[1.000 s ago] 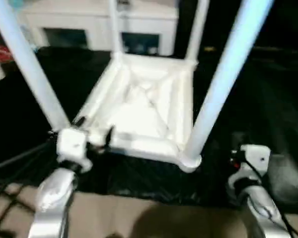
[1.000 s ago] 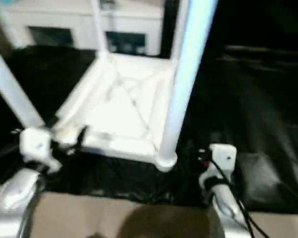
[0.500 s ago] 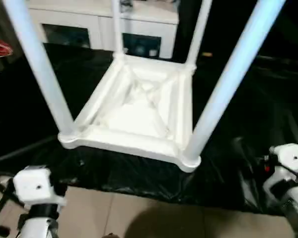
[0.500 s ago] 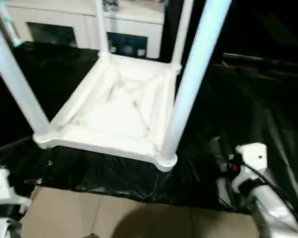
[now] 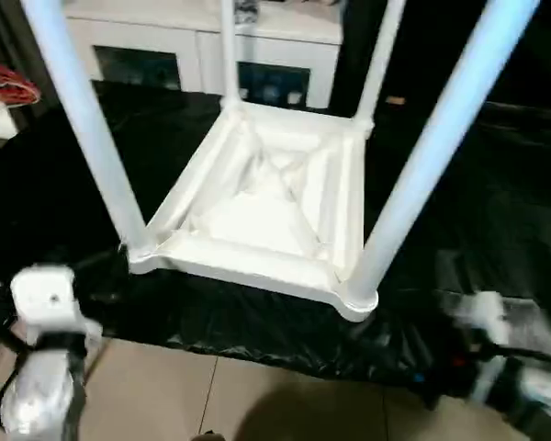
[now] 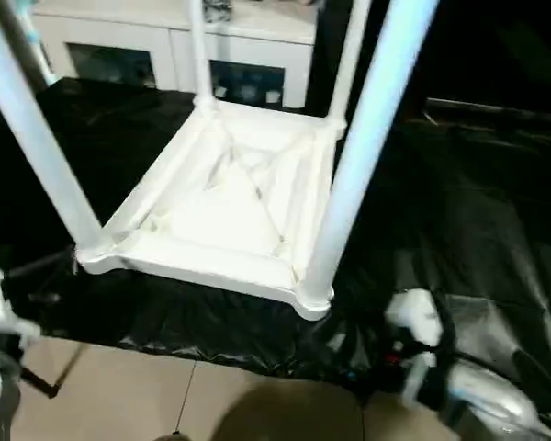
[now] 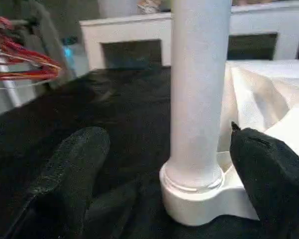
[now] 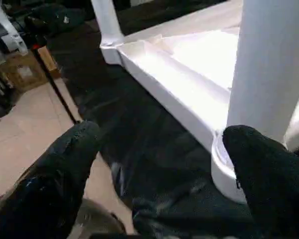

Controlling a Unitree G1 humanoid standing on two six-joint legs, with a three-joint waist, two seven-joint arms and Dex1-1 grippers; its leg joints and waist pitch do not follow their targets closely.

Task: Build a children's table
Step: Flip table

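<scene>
a: looking down, where's the table (image 5: 266, 197)?

b: upside down on the black sheet (image 5: 496, 211), top flat on it, ribbed underside facing up. four legs stand in the corner sockets. the near left leg (image 5: 87, 138) and near right leg (image 5: 432, 156) rise steeply past the camera; the two far legs (image 5: 228, 50) are thinner in view, over by the white cabinet (image 5: 202, 50) behind the table.

a: and the sheet?

b: it spreads under the table on all sides. its near edge ends on tan floor tiles (image 5: 165, 390) just this side of the table.

a: left claw?

b: the left gripper (image 7: 164, 174) is spread wide, holding nothing. in the wrist view one black finger (image 7: 72, 169) sits to each side of the near left leg's foot, apart from it, with the socket collar between them. from the head, the left wrist block (image 5: 44, 299) is off the table's near left corner, not touching it.

a: right one?

b: the right gripper (image 8: 159, 169) is spread wide too, empty. in its wrist view one finger partly hides the near right corner socket; no contact that i can tell. from above, that arm (image 6: 459, 395) is low, off the table's near right corner, blurred.

a: anything else?

b: a red wire rack (image 5: 5, 83) well to the left of the table.
</scene>
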